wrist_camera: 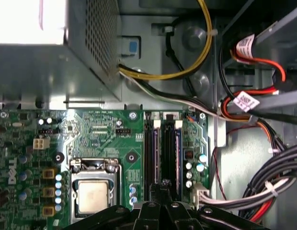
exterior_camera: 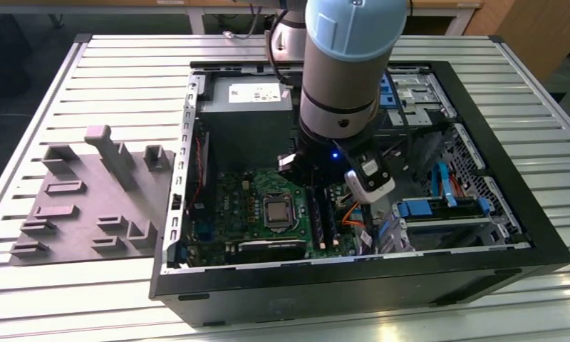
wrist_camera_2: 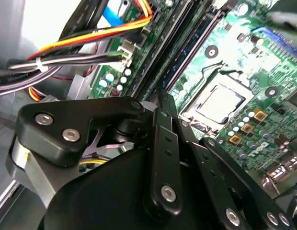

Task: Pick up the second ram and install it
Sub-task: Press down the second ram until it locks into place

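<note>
Exterior view: my gripper (exterior_camera: pixel 315 187) hangs over the slots (wrist_camera: pixel 163 153) right of the CPU (exterior_camera: pixel 278 211). Ram seems seated there; jaws shut, empty. It's light, stiff, fragile; grip edges.

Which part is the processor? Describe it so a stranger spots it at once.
Inside the open black computer case, find the green motherboard. The processor is its silver square in a metal frame; the black memory slots beside it are long and narrow.
</note>
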Robot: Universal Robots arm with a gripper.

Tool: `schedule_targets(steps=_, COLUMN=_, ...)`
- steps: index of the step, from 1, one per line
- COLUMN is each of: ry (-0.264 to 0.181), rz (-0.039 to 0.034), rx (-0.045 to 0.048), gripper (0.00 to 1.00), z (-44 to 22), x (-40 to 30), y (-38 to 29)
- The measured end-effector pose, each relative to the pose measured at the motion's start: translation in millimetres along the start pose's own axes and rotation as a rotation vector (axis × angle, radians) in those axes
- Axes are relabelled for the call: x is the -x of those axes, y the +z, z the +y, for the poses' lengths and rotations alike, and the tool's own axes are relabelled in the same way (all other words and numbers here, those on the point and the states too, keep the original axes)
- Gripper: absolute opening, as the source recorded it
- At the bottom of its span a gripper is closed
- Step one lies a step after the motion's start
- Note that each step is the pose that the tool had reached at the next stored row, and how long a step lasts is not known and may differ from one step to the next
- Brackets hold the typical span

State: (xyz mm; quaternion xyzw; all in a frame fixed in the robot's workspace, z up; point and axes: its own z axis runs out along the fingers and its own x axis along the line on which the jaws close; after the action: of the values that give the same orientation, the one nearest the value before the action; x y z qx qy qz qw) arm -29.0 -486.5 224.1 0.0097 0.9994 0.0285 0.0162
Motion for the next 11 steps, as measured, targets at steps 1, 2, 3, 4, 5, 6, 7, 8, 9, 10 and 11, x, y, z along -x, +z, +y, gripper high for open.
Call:
schedule_targets(steps=1, ry=0.000, rz=0.0000, rx=-0.0001, gripper=0.11, z=-1.4, x=0.0, y=-0.1)
schedule_targets(steps=2, ry=0.000, rz=0.0000, rx=0.0000, gripper=0.11, z=-2.7, x=0.1, y=-0.1)
schedule_targets(steps=3, ry=0.000, rz=0.0000, rx=0.0000, gripper=0.11, z=-4.0, x=0.1, y=-0.2)
schedule_targets(steps=4, ry=0.000, rz=0.0000, rx=0.0000, gripper=0.11, z=-5.3, x=0.1, y=-0.3)
schedule_targets(steps=5, ry=0.000, rz=0.0000, rx=0.0000, gripper=0.11, z=-6.8, x=0.2, y=-0.4)
schedule_targets(steps=6, ry=0.000, rz=0.0000, rx=0.0000, gripper=0.11, z=-8.4, x=0.2, y=-0.5)
schedule_targets(steps=7, ry=0.000, rz=0.0000, rx=0.0000, gripper=0.11, z=-9.9, x=0.2, y=-0.5)
schedule_targets(steps=8, ry=0.000, rz=0.0000, rx=-0.0001, gripper=0.11, z=-11.4, x=0.2, y=-0.6)
schedule_targets(steps=9, ry=0.000, rz=0.0000, rx=-0.0001, gripper=0.11, z=-12.9, x=0.3, y=-0.8)
schedule_targets(steps=10, ry=0.000, rz=0.0000, rx=-0.0001, gripper=0.11, z=-14.4, x=0.3, y=-0.8)
schedule_targets(steps=11, ry=0.000, rz=0.0000, rx=0.0000, gripper=0.11, z=-16.2, x=0.4, y=-0.9)
